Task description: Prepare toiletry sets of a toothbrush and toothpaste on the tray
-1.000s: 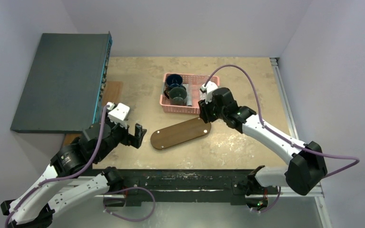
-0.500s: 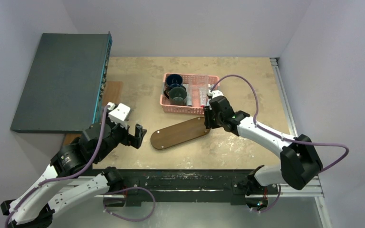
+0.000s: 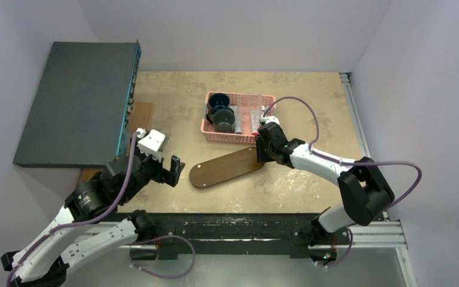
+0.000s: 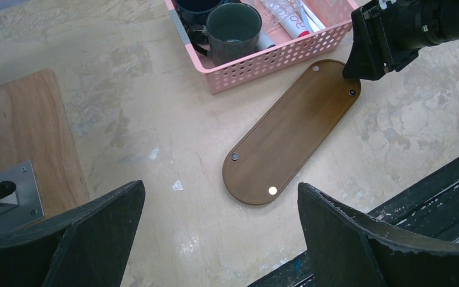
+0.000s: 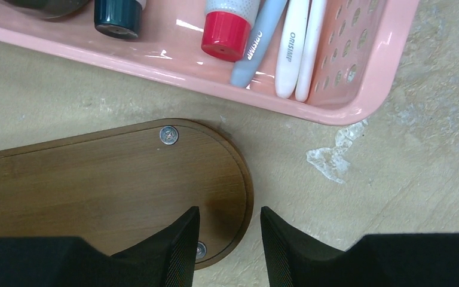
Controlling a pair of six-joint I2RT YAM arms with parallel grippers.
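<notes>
The left gripper (image 3: 175,170) hangs wide open and empty, left of the tray (image 3: 227,168), a smooth, dark wooden oval. The right gripper (image 5: 227,226), narrowly parted around nothing, sits low over the tray's rounded right end, perhaps to steady it. Slim plastic toothbrushes (image 5: 293,48) and a red-capped toothpaste tube (image 5: 230,27) lie in the perforated pink basket (image 5: 346,110).

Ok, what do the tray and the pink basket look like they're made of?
The tray looks like dark stained wood: grain lines show, satin finish. The basket looks like glossy moulded plastic: shiny highlights, punched round holes.
</notes>
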